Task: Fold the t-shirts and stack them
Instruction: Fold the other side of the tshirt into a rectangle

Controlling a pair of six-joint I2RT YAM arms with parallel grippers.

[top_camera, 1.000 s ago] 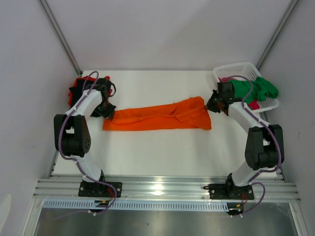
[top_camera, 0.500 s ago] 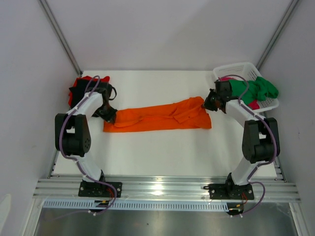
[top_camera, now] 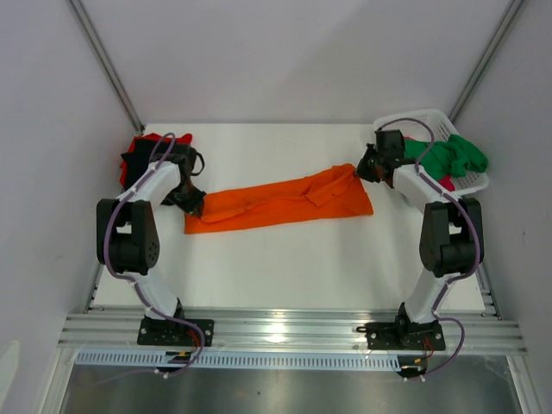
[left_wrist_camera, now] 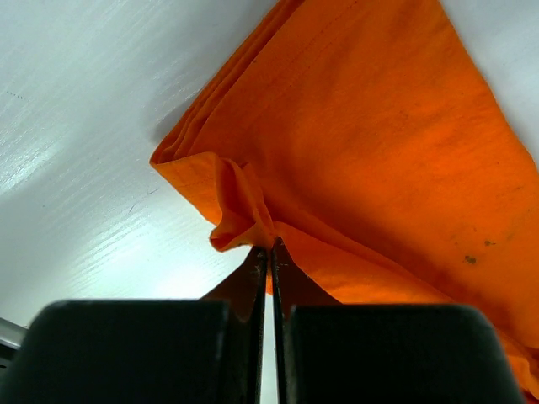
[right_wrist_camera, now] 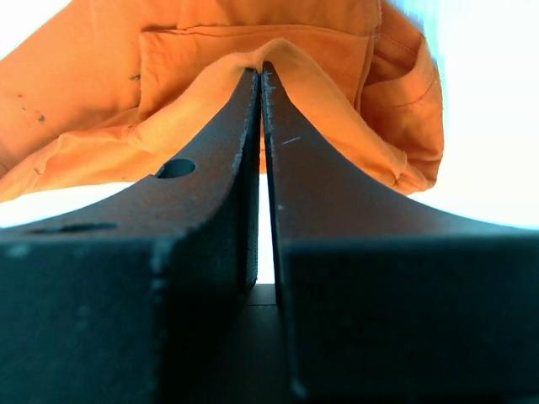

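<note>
Orange t-shirt (top_camera: 285,203) lies as a long, narrow band across the middle of the top view, held between 2 arms: the left arm (top_camera: 147,185) at its left end, the right arm (top_camera: 410,181) at its upper right corner. A red t-shirt (top_camera: 142,142) sits upper left. A green t-shirt (top_camera: 453,153) hangs over the white basket (top_camera: 414,116) upper right.

Left wrist view: the left jaws are pressed together, pinching a bunched corner of the orange t-shirt (left_wrist_camera: 362,143) over the white tabletop (left_wrist_camera: 76,126).

Right wrist view: the right jaws pinch a raised ridge of the cloth at top centre.

A fold seems in hand. The next move likely calls for opening both grippers and letting go of the cloth.
</note>
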